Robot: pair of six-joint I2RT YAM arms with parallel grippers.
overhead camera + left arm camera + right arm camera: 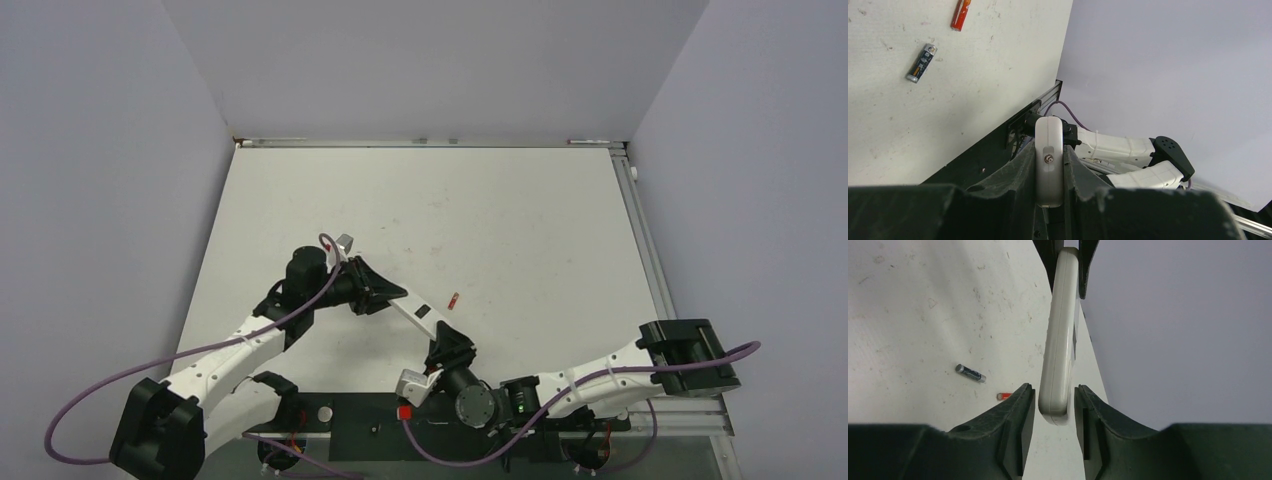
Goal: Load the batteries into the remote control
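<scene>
The remote control [421,314] is held off the table between the two arms, seen edge-on as a thin white slab. My left gripper [395,293] is shut on one end of it; in the left wrist view both pads press its white sides [1049,170]. My right gripper [1053,390] stands open around the other end [1055,400], with a gap on each side. On the table lie two batteries: a reddish one [1004,396] [961,14] [454,299] and a dark one with a pale end [970,373] [921,62].
The white table [520,220] is walled at the back and sides. An aluminium rail [640,230] runs along its right edge. A black base plate [360,420] lies at the near edge between the arm bases. Purple cables [100,400] loop off both arms.
</scene>
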